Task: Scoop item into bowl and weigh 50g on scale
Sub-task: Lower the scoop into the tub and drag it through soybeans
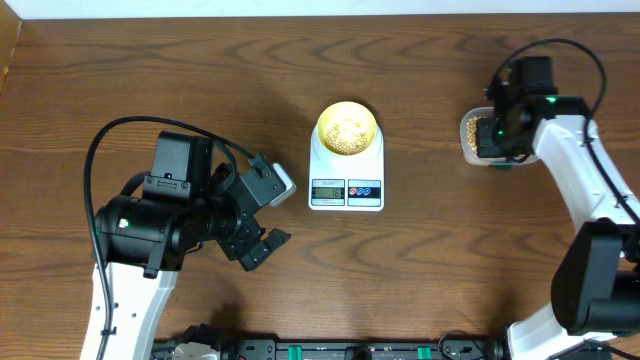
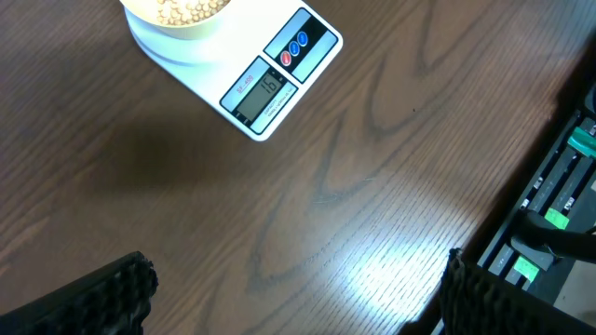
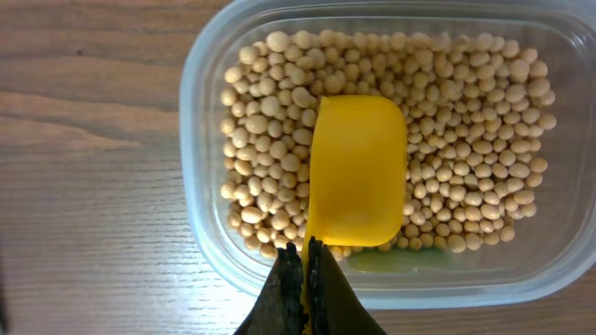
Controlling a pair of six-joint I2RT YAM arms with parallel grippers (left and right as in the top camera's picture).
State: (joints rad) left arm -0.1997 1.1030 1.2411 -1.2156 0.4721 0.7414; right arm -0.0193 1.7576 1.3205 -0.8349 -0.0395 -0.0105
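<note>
A white rectangular digital kitchen scale (image 1: pixel 345 185) sits at the middle of the brown wood-grain table (image 1: pixel 150 80). Its small grey display (image 2: pixel 261 90) and its red and blue buttons (image 2: pixel 296 51) are on the near edge. The display shows dark digits that read 16, but the small print above them is illegible.

A small round pale-yellow bowl (image 1: pixel 322 118) stands on the scale's round platform, on the far side. It holds a layer of small round beige-tan beans (image 1: pixel 347 130).

To the right and well apart from the scale is a clear rounded-rectangular plastic tub (image 3: pixel 200 102) with many more of the same beans inside. A bright-yellow plastic scoop (image 3: pixel 358 172) lies over the beans in the near half of the tub.

The right gripper (image 3: pixel 304 265) is above the tub's near wall, its jaws pressed together on the scoop's thin yellow handle.

The left gripper (image 1: pixel 282 212) hangs over bare table, left of and nearer than the scale. Its two black ridged fingers (image 2: pixel 102 298) are spread wide apart and hold nothing.
</note>
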